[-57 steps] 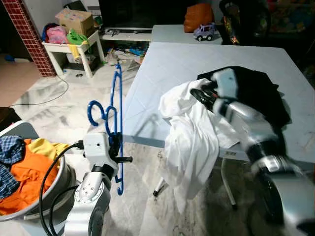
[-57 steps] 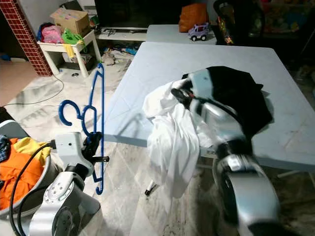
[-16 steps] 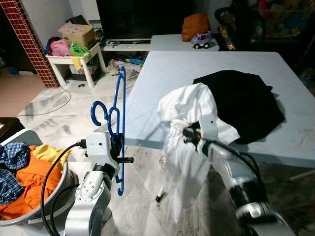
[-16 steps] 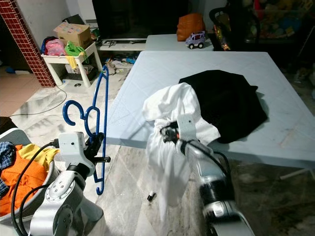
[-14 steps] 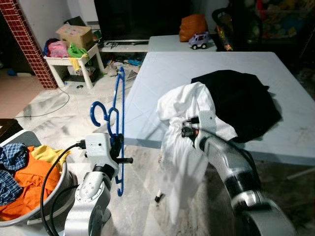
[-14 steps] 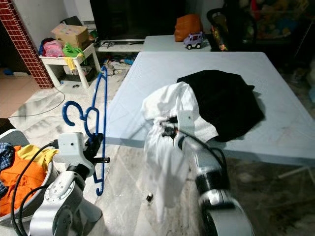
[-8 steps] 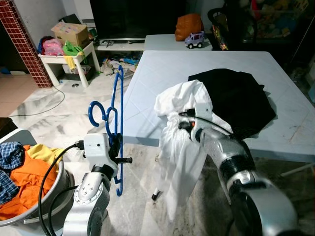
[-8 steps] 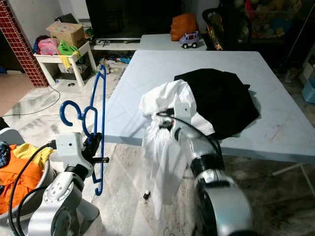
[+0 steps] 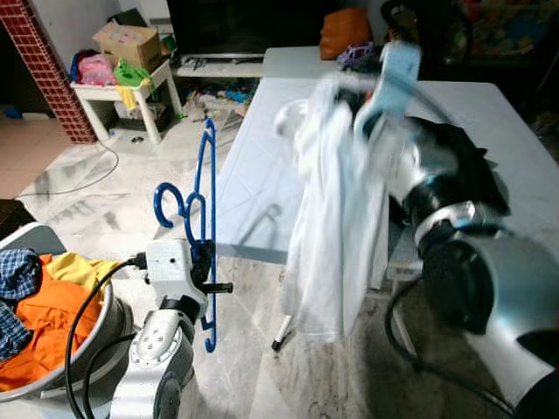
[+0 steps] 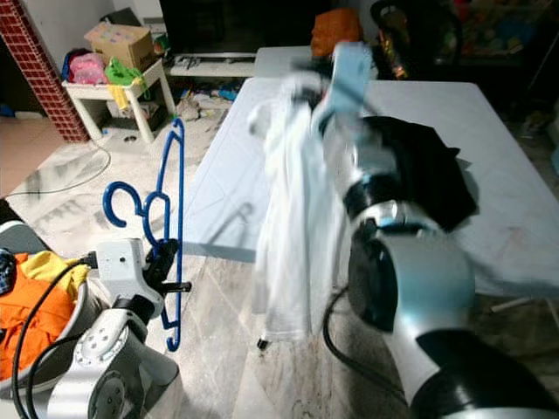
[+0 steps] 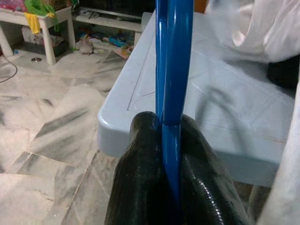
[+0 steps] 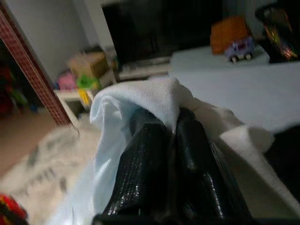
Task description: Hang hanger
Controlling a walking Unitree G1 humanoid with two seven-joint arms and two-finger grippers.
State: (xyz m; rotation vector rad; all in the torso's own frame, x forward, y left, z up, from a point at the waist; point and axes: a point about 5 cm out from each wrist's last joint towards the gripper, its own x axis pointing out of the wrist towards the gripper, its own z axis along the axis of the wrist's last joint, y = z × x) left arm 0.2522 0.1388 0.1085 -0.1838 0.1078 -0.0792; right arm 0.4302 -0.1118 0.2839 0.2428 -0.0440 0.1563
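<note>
A blue plastic hanger (image 9: pixel 208 201) stands upright to the left of the table, hook pointing left. My left gripper (image 9: pixel 203 264) is shut on its lower bar, and the left wrist view shows the black fingers (image 11: pixel 140 154) clamped on the blue bar (image 11: pixel 174 56). Raised high over the table's near edge, my right gripper (image 9: pixel 354 98) is blurred by motion and shut on a white shirt (image 9: pixel 327 218) that hangs down in long folds. In the right wrist view the fingers (image 12: pixel 150 154) pinch the white cloth (image 12: pixel 140 98). A black garment (image 9: pixel 467 161) lies on the light blue table (image 9: pixel 253 175).
A grey laundry basket (image 9: pixel 35 234) with orange and checked clothes stands at my lower left. Farther left are a red brick pillar (image 9: pixel 48 70) and a small white table (image 9: pixel 118 87) with a box. An orange bag (image 9: pixel 349 30) sits on the far table. Marble floor lies between.
My right arm has swung up and forward, lifting the white shirt higher so it hangs free of the table edge. The left gripper still holds the hanger in the same place.
</note>
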